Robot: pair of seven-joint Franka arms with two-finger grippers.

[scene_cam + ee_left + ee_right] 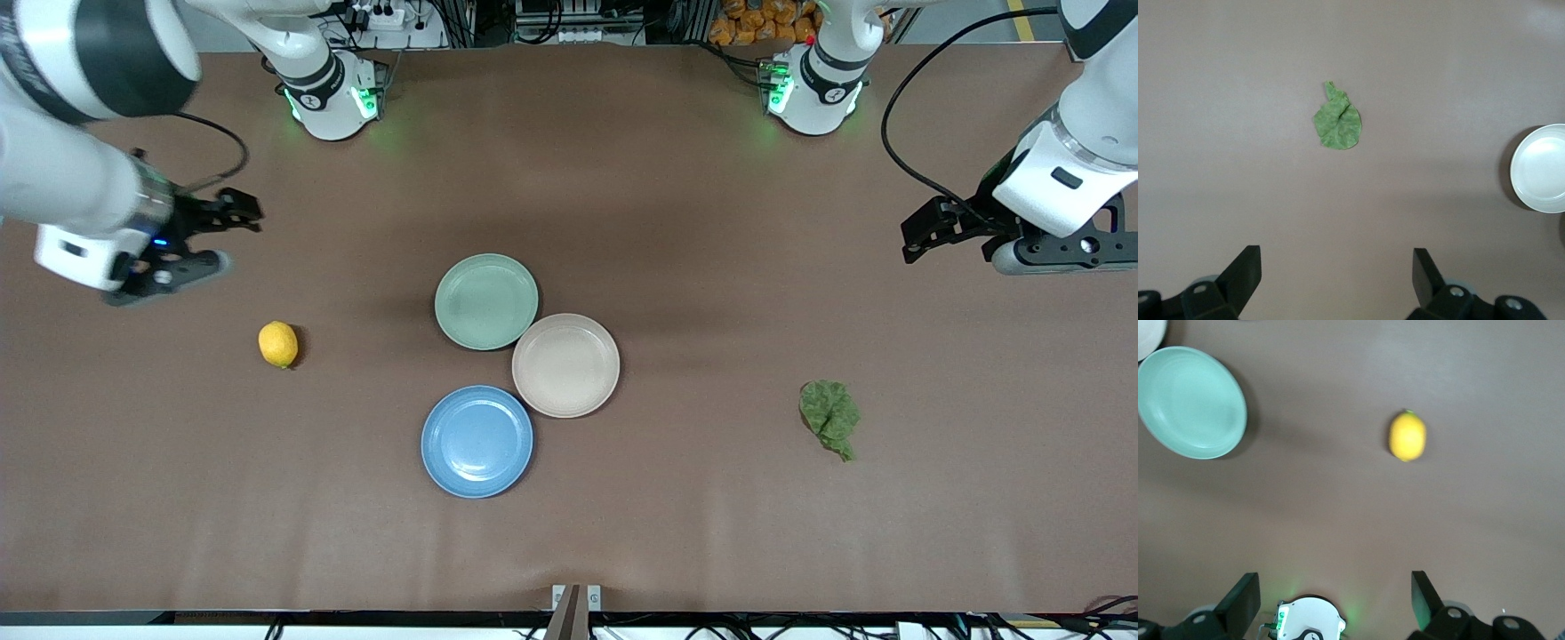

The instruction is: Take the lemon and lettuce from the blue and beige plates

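Observation:
The yellow lemon [278, 344] lies on the bare table toward the right arm's end, off the plates; it also shows in the right wrist view [1407, 436]. The crinkled green lettuce [829, 416] lies on the bare table toward the left arm's end and shows in the left wrist view [1338, 120]. The blue plate [477, 441] and the beige plate [565, 364] sit empty mid-table, touching. My right gripper [227, 236] [1336, 600] is open and empty, up over the table near the lemon. My left gripper [951, 244] is open and empty, up over the table near the lettuce [1337, 280].
An empty mint-green plate [486, 300] sits against the beige plate, farther from the front camera; it shows in the right wrist view [1191, 401]. The beige plate's edge shows in the left wrist view [1540, 168]. The arm bases [329, 89] stand along the table's edge.

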